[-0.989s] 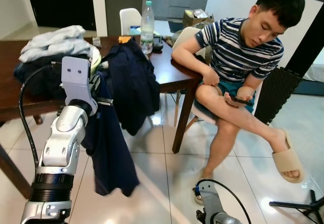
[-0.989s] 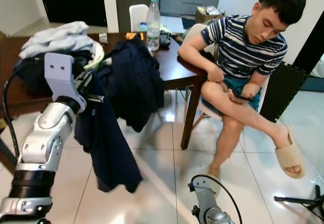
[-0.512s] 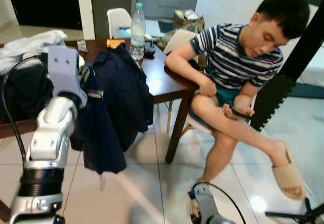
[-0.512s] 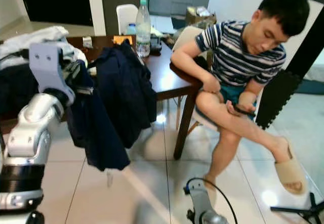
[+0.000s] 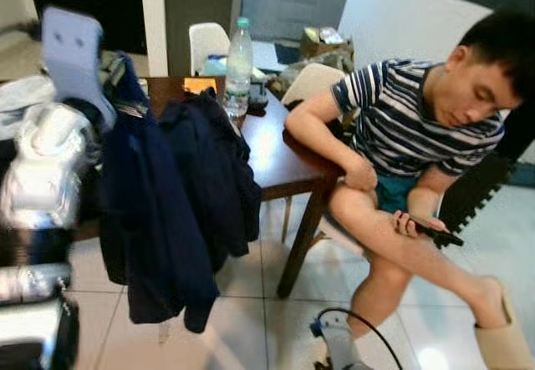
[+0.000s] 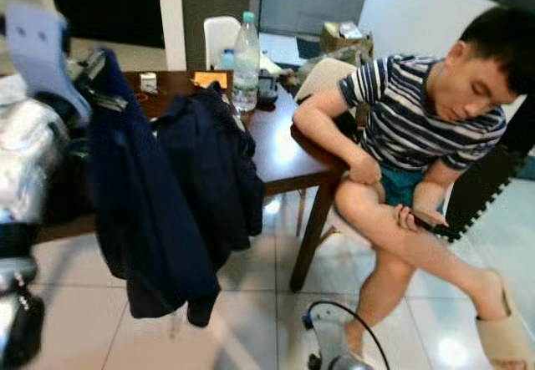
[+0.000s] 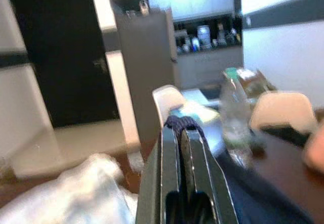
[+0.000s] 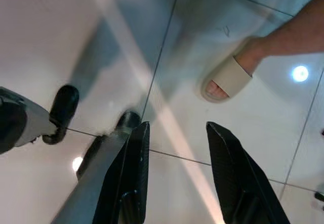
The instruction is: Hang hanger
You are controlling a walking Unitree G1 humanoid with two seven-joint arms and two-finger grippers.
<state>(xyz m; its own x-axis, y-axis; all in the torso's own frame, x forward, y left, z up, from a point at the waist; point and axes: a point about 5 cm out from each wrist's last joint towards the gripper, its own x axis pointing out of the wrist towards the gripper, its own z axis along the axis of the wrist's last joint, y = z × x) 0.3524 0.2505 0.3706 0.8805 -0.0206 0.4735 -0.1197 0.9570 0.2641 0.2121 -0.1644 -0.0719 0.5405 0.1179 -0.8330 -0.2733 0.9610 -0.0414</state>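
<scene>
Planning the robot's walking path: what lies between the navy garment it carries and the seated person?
In the left eye view, a second dark jacket draped over the brown table hangs between the carried navy garment and the person.

A dark blue jacket [image 5: 155, 211] hangs from the left gripper at the left of the head view. It hangs straight down, with its bottom edge above the white floor. The top of it is up high near the upper left. In the left wrist view, a dark loop [image 7: 183, 123] sits pinched at the fingertips.
</scene>
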